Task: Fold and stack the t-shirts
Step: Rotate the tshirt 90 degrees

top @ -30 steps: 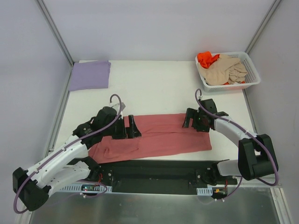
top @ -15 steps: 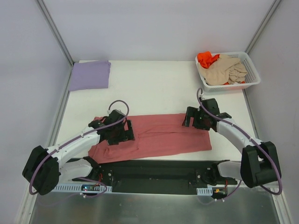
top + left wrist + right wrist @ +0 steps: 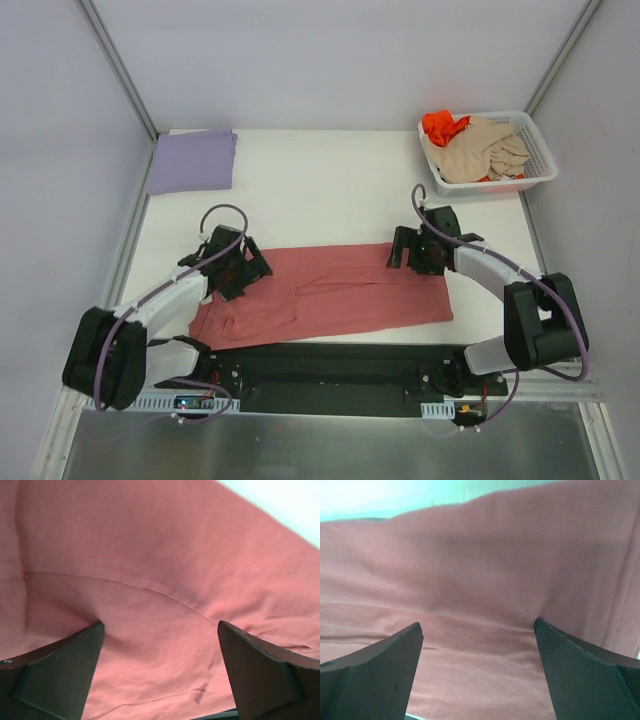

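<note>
Lavender-purple t-shirt (image 3: 192,160) lies folded flat at the far left corner of the white bench (image 3: 330,195), well apart from everything else. Nearer, the left fingers (image 3: 252,266) rest on the left end of the dusty rose-red t-shirt (image 3: 345,292). The left wrist view shows them spread wide apart, tips pressing into the cloth with nothing pinched between them. The rose-red t-shirt stretches as a long band across the near middle of the bench, its left part rumpled and its right edge squarer. At its far right corner sit the right fingers (image 3: 402,255), likewise spread wide, tips down on the fabric beside a hem seam. At the far right stands a white mesh basket (image 3: 541,158) holding a crumpled beige t-shirt (image 3: 482,150) and a bright orange t-shirt (image 3: 441,124).
</note>
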